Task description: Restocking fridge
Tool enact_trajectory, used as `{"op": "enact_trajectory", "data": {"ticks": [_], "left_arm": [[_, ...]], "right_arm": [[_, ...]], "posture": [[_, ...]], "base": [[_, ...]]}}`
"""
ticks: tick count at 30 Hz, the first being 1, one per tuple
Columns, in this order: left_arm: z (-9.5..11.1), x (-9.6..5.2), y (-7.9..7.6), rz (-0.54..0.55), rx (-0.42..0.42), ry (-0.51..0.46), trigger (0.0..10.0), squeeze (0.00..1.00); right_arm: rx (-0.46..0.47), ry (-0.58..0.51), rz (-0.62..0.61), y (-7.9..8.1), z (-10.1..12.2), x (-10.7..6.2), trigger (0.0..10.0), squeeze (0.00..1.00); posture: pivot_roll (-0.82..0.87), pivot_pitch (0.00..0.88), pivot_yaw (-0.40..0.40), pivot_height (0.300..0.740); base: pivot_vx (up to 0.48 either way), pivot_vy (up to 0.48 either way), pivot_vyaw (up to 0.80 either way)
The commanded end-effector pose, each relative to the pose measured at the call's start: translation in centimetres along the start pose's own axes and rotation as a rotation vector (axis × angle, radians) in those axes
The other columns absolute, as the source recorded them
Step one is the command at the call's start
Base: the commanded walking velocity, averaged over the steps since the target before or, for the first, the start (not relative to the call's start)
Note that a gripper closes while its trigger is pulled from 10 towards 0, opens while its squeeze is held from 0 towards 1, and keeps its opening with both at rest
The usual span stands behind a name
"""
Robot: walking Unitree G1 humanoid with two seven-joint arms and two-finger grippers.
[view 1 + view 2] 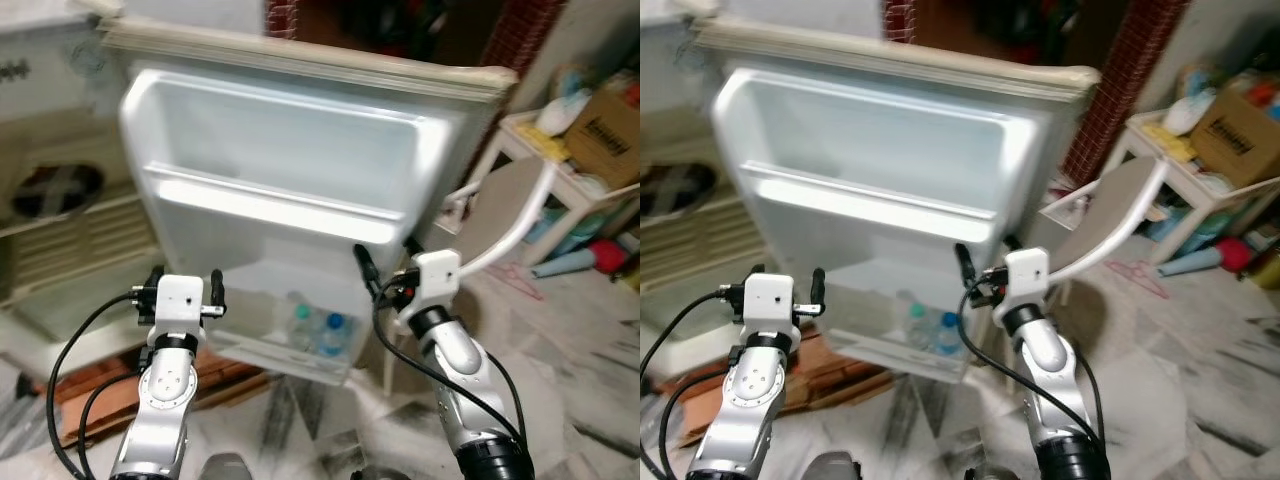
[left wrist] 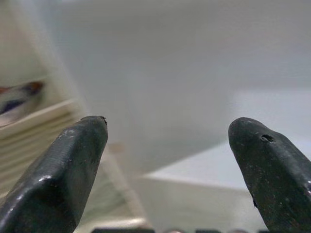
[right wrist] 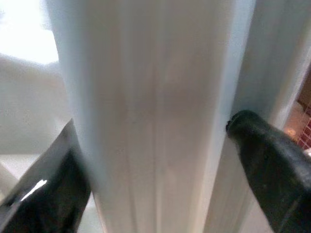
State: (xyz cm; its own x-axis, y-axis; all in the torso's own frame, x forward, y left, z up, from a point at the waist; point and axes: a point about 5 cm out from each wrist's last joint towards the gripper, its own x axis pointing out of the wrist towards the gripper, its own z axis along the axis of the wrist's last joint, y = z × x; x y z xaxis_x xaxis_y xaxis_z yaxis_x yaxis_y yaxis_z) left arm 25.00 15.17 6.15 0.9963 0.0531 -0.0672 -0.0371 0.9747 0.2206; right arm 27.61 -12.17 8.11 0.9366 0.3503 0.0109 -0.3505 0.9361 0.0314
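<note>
- Shelves of the open fridge (image 1: 60, 190) sit at the far left, with a dark round shape on one of them; we cannot tell what it is.
- Our left pincer (image 1: 183, 283) hangs in front of the door's lower part, fingers spread and holding nothing; in its wrist view the two black fingertips (image 2: 73, 160) frame only pale plastic. We judge it is kept free so it can fetch the next item.
- The fridge door (image 1: 300, 170) stands swung wide, its inner side towards us. Its upper rack (image 1: 270, 205) holds nothing we can make out.
- In the bottom rack (image 1: 290, 355) two water bottles (image 1: 318, 330) with green and blue caps stand upright side by side, where the rail keeps them from tipping.
- Our right pincer (image 1: 385, 262) straddles the door's free edge (image 3: 155, 116), one finger on each side and close against it. We judge it grips the edge to hold the door wide for loading.
- A white counter (image 1: 545, 165) at the far right carries a cardboard box (image 1: 610, 125), with clutter on the floor (image 1: 590, 330) beside it.
</note>
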Motion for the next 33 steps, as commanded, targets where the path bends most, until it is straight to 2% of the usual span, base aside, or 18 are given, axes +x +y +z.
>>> {"op": "enact_trajectory", "data": {"ticks": [1,3,5,6,8,11,20,23,24,28,31,32,33], "left_arm": [[-0.4,-0.2,0.8,0.024,0.024,0.013,10.0,0.0],[-0.4,-0.3,0.9,0.028,0.027,0.012,10.0,0.0],[-0.5,-0.3,0.9,0.037,0.029,0.014,10.0,0.0],[-0.5,-0.3,0.9,0.037,0.029,0.014,10.0,0.0],[-0.5,-0.3,0.9,0.039,0.031,0.014,10.0,0.0],[-0.5,-0.3,0.7,0.037,0.033,0.014,10.0,0.0],[-0.5,-0.3,0.8,0.035,0.046,0.009,10.0,0.0],[-0.5,-0.4,0.8,0.038,0.048,0.01,10.0,0.0],[-0.5,-0.4,0.9,0.043,0.047,0.01,10.0,0.0],[-0.6,-0.6,1.1,0.059,0.041,0.021,10.0,0.0],[-1.2,-1.0,1.6,0.093,0.013,0.059,10.0,0.0],[-1.2,-1.0,1.6,0.093,0.013,0.059,10.0,0.0],[-1.2,-1.0,1.7,0.092,0.012,0.06,10.0,0.0]], "right_arm": [[-0.014,-0.039,-0.034,-1.2,1.1,0.2,10.0,0.0],[-0.012,-0.038,-0.021,-1.2,1.1,0.3,10.0,0.0],[0.029,-0.021,0.099,-0.3,0.9,0.3,10.0,0.0],[0.029,-0.021,0.099,-0.3,0.9,0.3,10.0,0.0],[0.071,0.005,0.266,1.0,0.8,0.0,10.0,0.0],[0.09,0.054,0.427,1.9,0.6,-0.5,10.0,0.0],[0.124,0.157,0.586,0.9,0.4,-1.3,10.0,0.0],[0.095,0.174,0.515,-0.3,0.2,-0.9,10.0,0.0],[0.075,0.126,0.463,-1.0,0.7,-0.4,10.0,0.0],[0.034,0.059,0.374,-1.7,1.4,0.2,10.0,0.0],[-0.027,-0.037,0.132,-3.2,2.9,1.6,10.0,0.0],[-0.027,-0.037,0.132,-3.2,2.9,1.6,10.0,0.0],[-0.026,-0.057,0.078,-3.6,3.2,1.8,10.0,0.0]], "posture": [[0.07,0.0,-0.045,0.74],[0.07,0.0,-0.046,0.74],[0.07,0.0,-0.046,0.74],[0.07,0.0,-0.046,0.74],[0.07,0.0,-0.045,0.74],[0.07,0.001,-0.044,0.74],[0.07,0.003,-0.045,0.74],[0.08,0.007,-0.048,0.74],[0.09,0.013,-0.052,0.74],[0.09,0.012,-0.054,0.74],[0.1,0.014,-0.056,0.74],[0.1,0.014,-0.056,0.74],[0.11,0.013,-0.056,0.74]], "base": [[0.0,-0.319,0.0],[0.0,-0.315,0.0],[0.0,-0.281,0.0],[0.0,-0.27,0.0],[0.0,-0.268,0.0],[0.0,-0.268,0.0],[0.0,-0.146,0.0],[0.0,0.0,0.0],[0.0,0.0,0.0],[0.0,0.0,0.0],[0.0,0.0,0.64],[0.0,0.0,0.68],[0.0,0.0,0.67]]}}
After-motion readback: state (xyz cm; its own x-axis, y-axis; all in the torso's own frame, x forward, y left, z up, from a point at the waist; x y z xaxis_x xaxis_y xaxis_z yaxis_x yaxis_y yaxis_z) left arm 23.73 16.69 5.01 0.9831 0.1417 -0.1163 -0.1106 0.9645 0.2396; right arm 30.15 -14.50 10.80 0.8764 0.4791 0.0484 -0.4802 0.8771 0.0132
